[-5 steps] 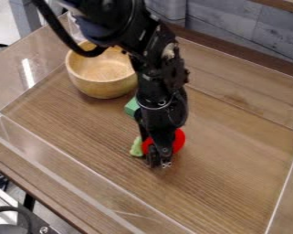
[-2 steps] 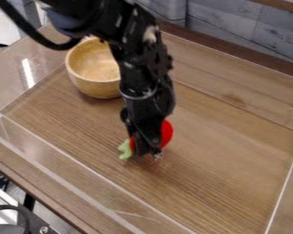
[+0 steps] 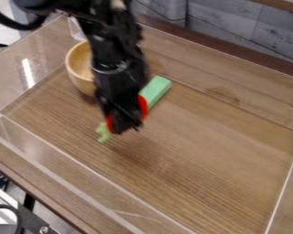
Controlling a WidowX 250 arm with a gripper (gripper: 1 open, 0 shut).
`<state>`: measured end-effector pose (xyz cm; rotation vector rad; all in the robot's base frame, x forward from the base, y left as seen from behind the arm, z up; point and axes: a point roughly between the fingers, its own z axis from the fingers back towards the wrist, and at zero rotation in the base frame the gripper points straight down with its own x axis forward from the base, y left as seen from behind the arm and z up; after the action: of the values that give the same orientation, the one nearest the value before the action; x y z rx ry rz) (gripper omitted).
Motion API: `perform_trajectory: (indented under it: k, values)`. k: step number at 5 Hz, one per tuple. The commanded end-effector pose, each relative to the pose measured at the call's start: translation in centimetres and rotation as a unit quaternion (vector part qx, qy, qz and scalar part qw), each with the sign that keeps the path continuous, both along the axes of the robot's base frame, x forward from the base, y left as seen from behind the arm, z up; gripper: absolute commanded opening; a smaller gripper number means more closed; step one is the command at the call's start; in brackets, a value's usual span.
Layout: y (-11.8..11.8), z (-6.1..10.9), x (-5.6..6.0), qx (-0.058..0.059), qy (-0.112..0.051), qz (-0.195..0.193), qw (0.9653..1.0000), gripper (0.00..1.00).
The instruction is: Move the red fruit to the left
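Note:
The red fruit point(image 3: 139, 107) is small and bright red, with a light-green leaf stub point(image 3: 102, 135) sticking out toward the lower left. My gripper point(image 3: 120, 123) points straight down over the wooden table point(image 3: 210, 164) and is shut on the red fruit, holding it a little above the surface. The black fingers hide most of the fruit. Only red slivers show on both sides of the fingers.
A wooden bowl point(image 3: 80, 71) sits just behind and left of the arm. A flat green block point(image 3: 157, 90) lies right of the arm, close behind the gripper. Clear plastic walls point(image 3: 26, 137) ring the table.
The gripper closed on the red fruit, lifted it off the table and carried it to the left. The green block, hidden behind the arm before, now shows.

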<state>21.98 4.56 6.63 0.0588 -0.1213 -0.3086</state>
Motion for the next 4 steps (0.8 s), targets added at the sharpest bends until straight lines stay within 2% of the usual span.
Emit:
perform_trajectory:
  k: [1, 2, 4]
  values:
    - [2.1, 0.2, -0.1, -0.003, -0.020, 0.030, 0.9993, 0.00]
    - [3.3, -1.0, -0.8, -0.010, -0.013, 0.053, 0.9985, 0.00]
    - [2.8, -1.2, -0.9, -0.018, -0.011, 0.068, 0.9974, 0.00]
